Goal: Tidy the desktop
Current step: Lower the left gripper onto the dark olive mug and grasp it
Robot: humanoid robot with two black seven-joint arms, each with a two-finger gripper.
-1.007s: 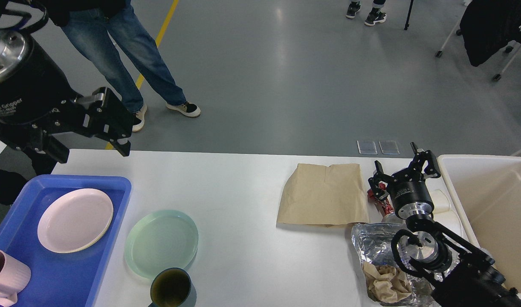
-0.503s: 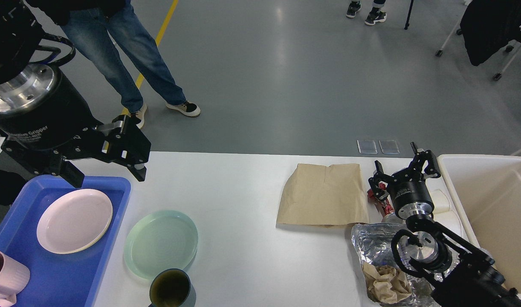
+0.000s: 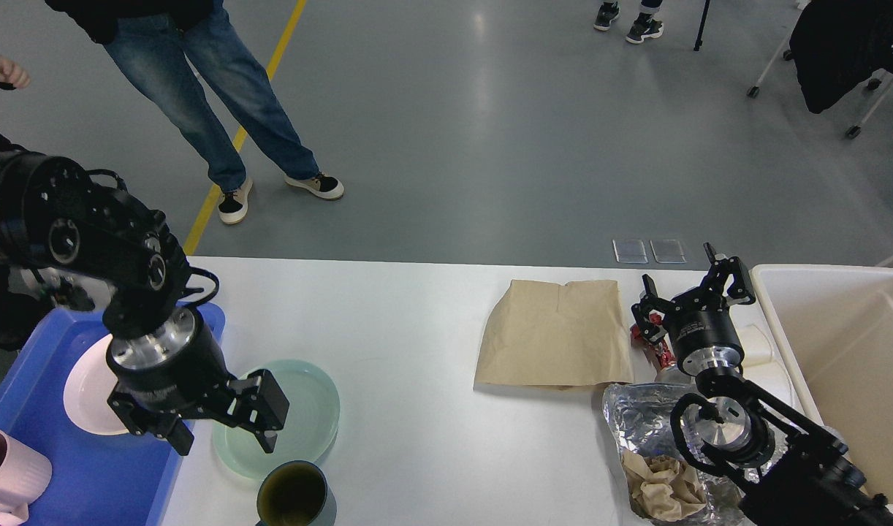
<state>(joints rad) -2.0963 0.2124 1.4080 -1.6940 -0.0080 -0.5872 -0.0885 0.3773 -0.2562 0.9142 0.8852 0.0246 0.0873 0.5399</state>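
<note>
Left gripper (image 3: 223, 431) is over the green plate (image 3: 293, 409) near the desktop's (image 3: 417, 343) front-left, jaws spread wide, holding nothing. Right gripper (image 3: 691, 296) sits parked near the right edge, fingers apart, empty, just beside a red wrapper (image 3: 655, 349).

Likely step: grab the dark cup in front of the plate. Suggest pinching its rim, lifting level, and clearing the plate behind it.

Desktop is white and smooth, so the plate may slide. Paper bag (image 3: 556, 332) and foil (image 3: 640, 416) lie toward the right; bin (image 3: 841, 351) at the right end. Grey floor, a person standing behind.
</note>
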